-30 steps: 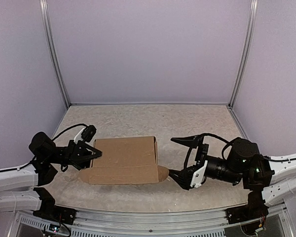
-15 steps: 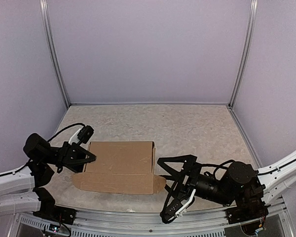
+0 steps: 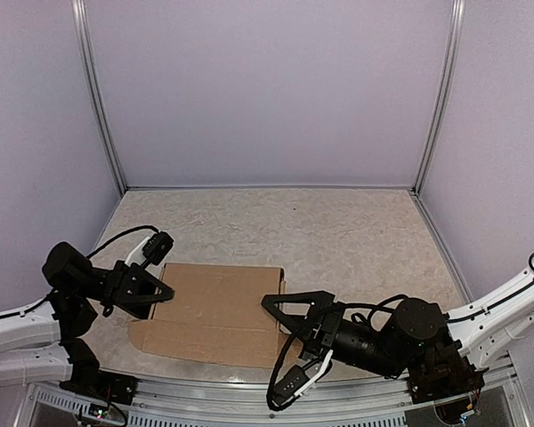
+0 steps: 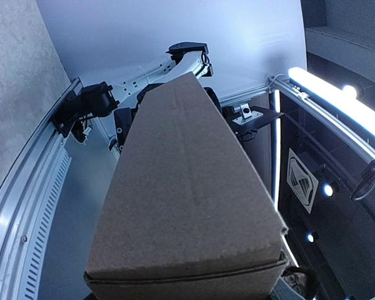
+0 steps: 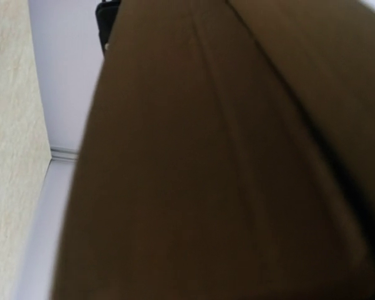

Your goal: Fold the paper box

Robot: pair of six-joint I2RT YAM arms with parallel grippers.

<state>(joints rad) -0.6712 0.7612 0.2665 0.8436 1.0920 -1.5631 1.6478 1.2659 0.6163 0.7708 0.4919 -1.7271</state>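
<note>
Brown creased cardboard, the flat paper box [image 3: 218, 311] is held up in the air above the speckled table's [image 3: 338, 231] front part; I am pinching its left end with the left gripper [image 3: 160, 292], the right gripper [image 3: 269, 351] reaching in sideways, jaws wide apart, at its right end.

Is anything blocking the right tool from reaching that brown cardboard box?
Nothing visible does. The right tool stands open at the right end of the paper box, with its fingers spread around that end, and cardboard fills its wrist view. The left tool grips the box's left end.
</note>
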